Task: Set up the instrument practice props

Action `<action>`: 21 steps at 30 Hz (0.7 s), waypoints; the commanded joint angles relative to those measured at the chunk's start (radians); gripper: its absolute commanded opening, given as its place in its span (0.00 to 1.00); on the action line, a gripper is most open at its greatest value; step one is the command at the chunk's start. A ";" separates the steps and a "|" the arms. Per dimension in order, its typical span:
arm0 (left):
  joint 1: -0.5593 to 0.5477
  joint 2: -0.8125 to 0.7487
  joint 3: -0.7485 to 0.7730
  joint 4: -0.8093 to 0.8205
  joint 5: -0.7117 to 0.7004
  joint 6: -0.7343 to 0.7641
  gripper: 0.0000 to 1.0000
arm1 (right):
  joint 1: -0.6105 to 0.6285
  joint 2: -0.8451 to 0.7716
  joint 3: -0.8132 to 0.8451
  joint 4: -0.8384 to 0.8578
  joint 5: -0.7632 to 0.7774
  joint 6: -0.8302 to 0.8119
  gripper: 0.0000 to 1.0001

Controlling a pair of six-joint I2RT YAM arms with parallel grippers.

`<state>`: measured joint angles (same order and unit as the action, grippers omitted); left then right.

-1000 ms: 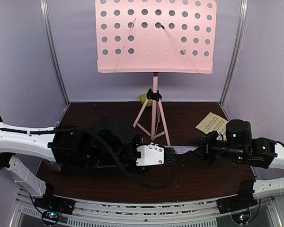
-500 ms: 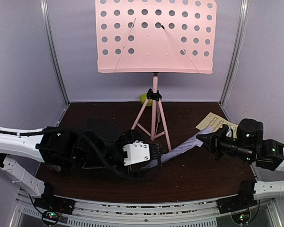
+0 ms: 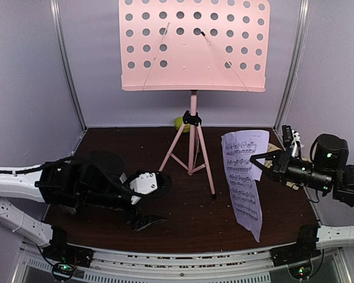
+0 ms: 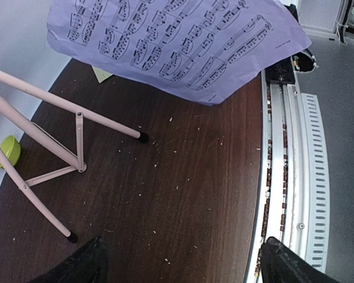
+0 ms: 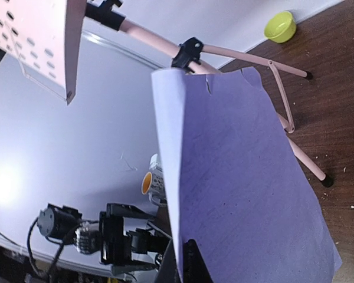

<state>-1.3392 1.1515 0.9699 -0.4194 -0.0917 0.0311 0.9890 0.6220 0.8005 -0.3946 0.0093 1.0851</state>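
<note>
Well, from my left: the left gripper (image 3: 155, 200) hovers high over the table (image 3: 183, 233), its fingers spread wide and well apart from the page. Behind the pink music stand (image 3: 194, 59) sits the lime-green bowl (image 5: 280, 26) (what it holds I can't tell from here). Right of the stand's legs, the lavender sheet-music page (image 3: 243, 177) hangs upright, and the right gripper (image 3: 258, 160) is clamped tight on its upper right edge.
</note>
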 commanded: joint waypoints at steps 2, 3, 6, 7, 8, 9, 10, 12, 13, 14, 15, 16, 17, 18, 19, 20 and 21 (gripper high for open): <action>0.044 -0.068 -0.032 0.089 0.121 -0.077 0.91 | 0.004 0.018 0.087 0.016 -0.199 -0.248 0.00; 0.050 -0.076 -0.037 0.091 0.140 -0.079 0.91 | 0.004 0.021 0.102 0.019 -0.229 -0.270 0.00; 0.070 -0.109 -0.055 0.106 0.189 -0.092 0.91 | 0.008 0.029 0.139 0.025 -0.315 -0.328 0.00; 0.075 -0.120 -0.062 0.112 0.203 -0.095 0.91 | 0.008 0.032 0.149 0.020 -0.332 -0.342 0.00; 0.080 -0.128 -0.064 0.116 0.215 -0.099 0.91 | 0.009 0.036 0.159 0.011 -0.349 -0.354 0.00; 0.086 -0.136 -0.064 0.117 0.223 -0.101 0.91 | 0.011 0.042 0.170 0.002 -0.368 -0.364 0.00; 0.092 -0.139 -0.059 0.116 0.229 -0.106 0.91 | 0.012 0.051 0.181 -0.009 -0.388 -0.373 0.00; 0.104 -0.145 -0.047 0.112 0.249 -0.109 0.91 | 0.021 0.076 0.213 -0.030 -0.419 -0.388 0.00; 0.111 -0.146 -0.042 0.110 0.261 -0.110 0.91 | 0.028 0.082 0.226 -0.038 -0.428 -0.397 0.00; 0.117 -0.148 -0.036 0.107 0.271 -0.112 0.91 | 0.040 0.094 0.237 -0.047 -0.436 -0.403 0.00; 0.121 -0.148 -0.030 0.105 0.282 -0.112 0.91 | 0.049 0.100 0.246 -0.054 -0.443 -0.409 0.00; 0.125 -0.149 -0.024 0.102 0.292 -0.114 0.91 | 0.056 0.106 0.253 -0.058 -0.448 -0.413 0.00; 0.127 -0.150 -0.017 0.097 0.299 -0.113 0.91 | 0.064 0.112 0.258 -0.063 -0.452 -0.418 0.00; 0.127 -0.149 -0.007 0.089 0.307 -0.113 0.91 | 0.070 0.117 0.264 -0.070 -0.454 -0.421 0.00; 0.127 -0.148 0.006 0.079 0.313 -0.113 0.91 | 0.077 0.124 0.271 -0.078 -0.455 -0.426 0.00; 0.129 -0.146 0.020 0.066 0.322 -0.114 0.91 | 0.084 0.129 0.277 -0.090 -0.457 -0.432 0.00; 0.129 -0.143 0.033 0.055 0.331 -0.112 0.91 | 0.089 0.135 0.284 -0.100 -0.457 -0.440 0.00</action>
<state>-1.2175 1.0145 0.9337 -0.3725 0.1776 -0.0704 1.0554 0.7410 1.0454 -0.4465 -0.4095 0.6941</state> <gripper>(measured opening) 0.908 0.009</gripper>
